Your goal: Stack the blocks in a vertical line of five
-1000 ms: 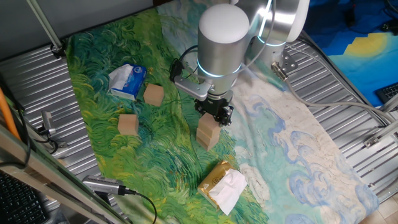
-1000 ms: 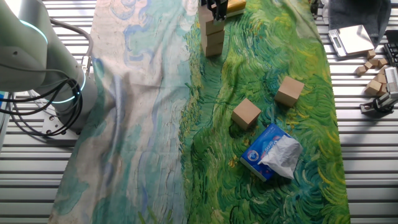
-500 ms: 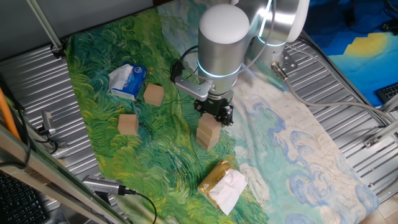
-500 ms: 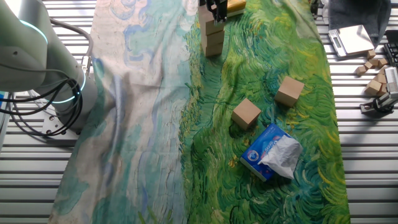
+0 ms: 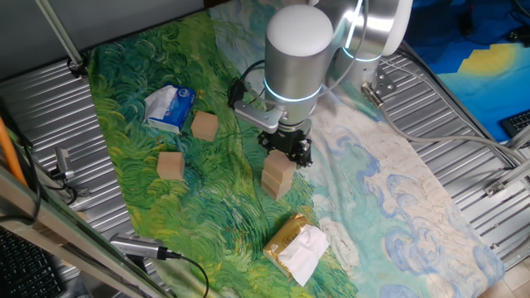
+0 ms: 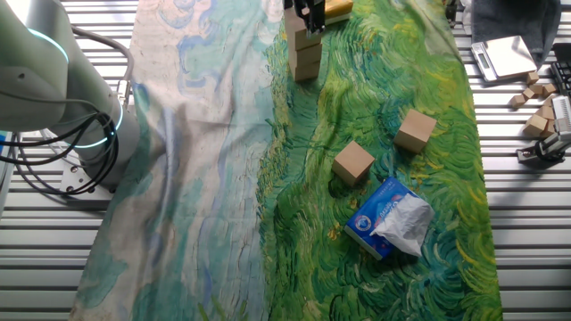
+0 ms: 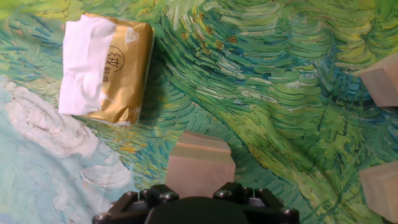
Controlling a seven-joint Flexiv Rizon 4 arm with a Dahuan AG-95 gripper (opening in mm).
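A Flexiv arm [image 5: 298, 50] hangs over a table draped in a green, blue and cream painted cloth [image 5: 389, 190], its gripper [image 5: 288, 150] poised at the top of a short stack [image 5: 277, 175] of light-brown wooden blocks near the middle of the cloth. In the other fixed view the stack [image 6: 303, 46] sits at the top edge, with the gripper [image 6: 308, 12] right above it and largely cut off by the border. How many blocks make up the stack cannot be counted with certainty; at least two show there. In the hand view the top block [image 7: 201, 167] fills the space just ahead of the black gripper body, but the fingers themselves are out of sight, so whether they are parted or clamped on the block cannot be told. Two loose blocks lie on the green part of the cloth, well apart from the stack: one [image 5: 204, 126] just beside a blue-and-white packet [image 5: 170, 108], the other [image 5: 171, 165] nearer the cloth's edge. The same pair appear in the other fixed view [image 6: 416, 130] [image 6: 353, 163], and at the right border of the hand view [image 7: 380, 79] [image 7: 379, 188]. A yellow-and-white packet [image 5: 296, 246] lies near the stack on the side away from the loose blocks, and is seen from above in the hand view [image 7: 107, 67]. More small wooden pieces [image 6: 536, 105] rest on the metal table beyond the cloth.
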